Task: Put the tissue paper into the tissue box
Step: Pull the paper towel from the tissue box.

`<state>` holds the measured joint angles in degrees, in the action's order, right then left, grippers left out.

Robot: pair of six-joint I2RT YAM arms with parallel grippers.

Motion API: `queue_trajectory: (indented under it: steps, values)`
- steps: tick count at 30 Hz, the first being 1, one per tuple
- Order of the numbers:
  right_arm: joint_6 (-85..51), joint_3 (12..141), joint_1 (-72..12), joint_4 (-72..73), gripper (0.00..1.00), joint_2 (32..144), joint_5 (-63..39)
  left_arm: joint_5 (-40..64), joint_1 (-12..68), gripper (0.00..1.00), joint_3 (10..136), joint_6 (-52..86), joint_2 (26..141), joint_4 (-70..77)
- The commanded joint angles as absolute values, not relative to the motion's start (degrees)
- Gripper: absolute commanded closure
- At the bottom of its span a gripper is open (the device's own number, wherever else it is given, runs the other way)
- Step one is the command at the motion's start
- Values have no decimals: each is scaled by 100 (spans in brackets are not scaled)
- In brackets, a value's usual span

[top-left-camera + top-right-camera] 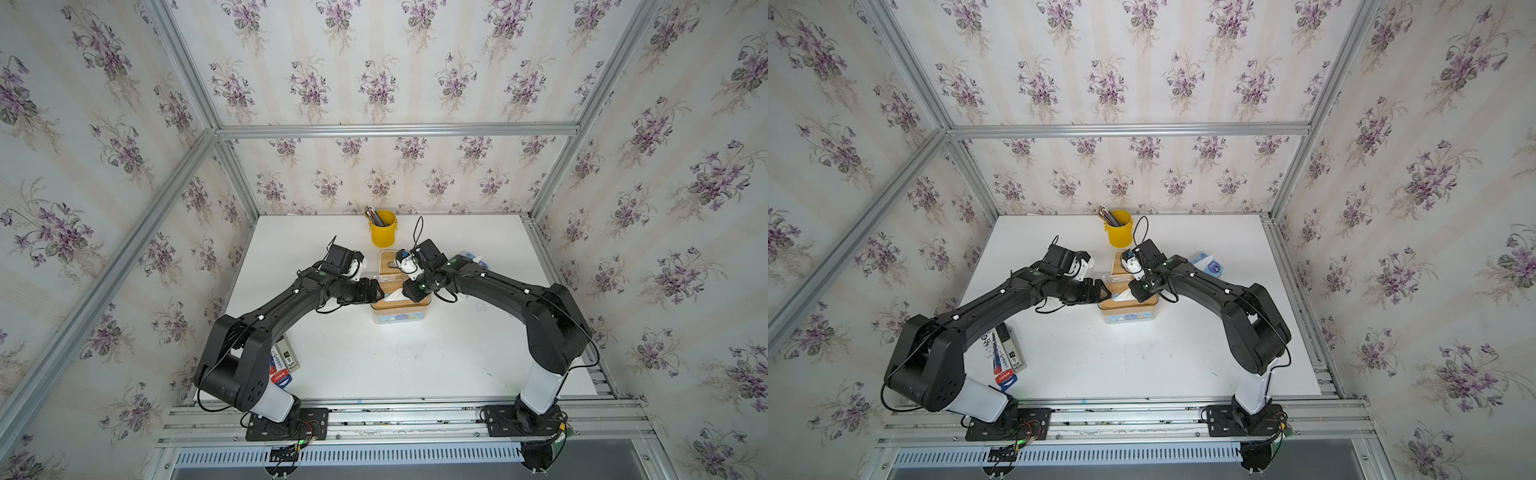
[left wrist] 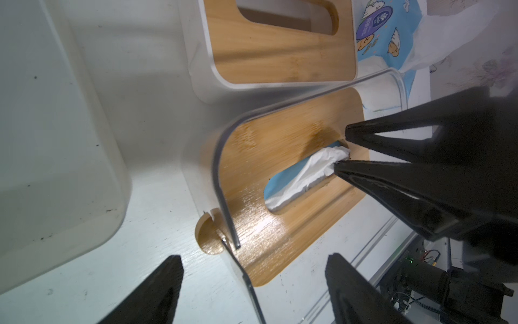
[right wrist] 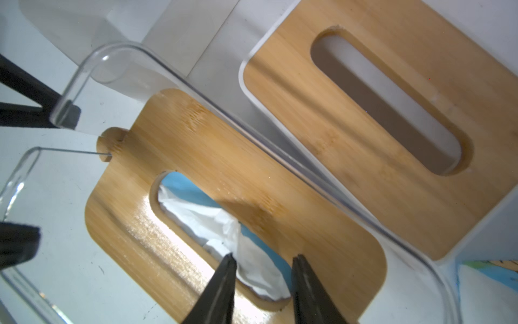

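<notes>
A: Which step are you on?
B: The tuck, I'd say. Tissue [image 3: 224,224] lies in the box [image 3: 196,146] slot [image 3: 185,185], your right gripper [image 3: 265,255] narrowly parted over it, left gripper [image 2: 253,256] wide beside. Next, you'd likely press it down.

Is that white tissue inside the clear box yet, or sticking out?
Mostly inside: the tissue lies crumpled down through the slotted bamboo lid.

a yellow cup [image 1: 383,232] of pencils stands at the far side of the white desk [image 1: 395,357]; flat stationery packs [image 1: 1005,353] lie near left.
</notes>
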<state>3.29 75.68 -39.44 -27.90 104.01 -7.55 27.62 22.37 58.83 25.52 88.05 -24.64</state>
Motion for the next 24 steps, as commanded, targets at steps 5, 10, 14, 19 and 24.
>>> queue_trajectory:
  steps: [5, 10, 14, 19, 24]
  values:
    - [448, 7655, -4075, -2838, 66, 10506, -581, 2783, 2249, 16, 5936, 2488, 8920, -2488]
    - [383, 7694, -4107, -2731, 79, 10563, -519, 2739, 2252, 16, 5933, 2446, 9016, -2492]
    - [262, 7732, -4104, -2658, 88, 10573, -369, 2620, 2249, 16, 5933, 2369, 9075, -2549]
    - [66, 7750, -4104, -2526, 93, 10525, -351, 2568, 2257, 16, 5933, 2314, 9097, -2600]
    - [-85, 7785, -4105, -2443, 95, 10564, -445, 2544, 2251, 16, 5915, 2277, 9078, -2619]
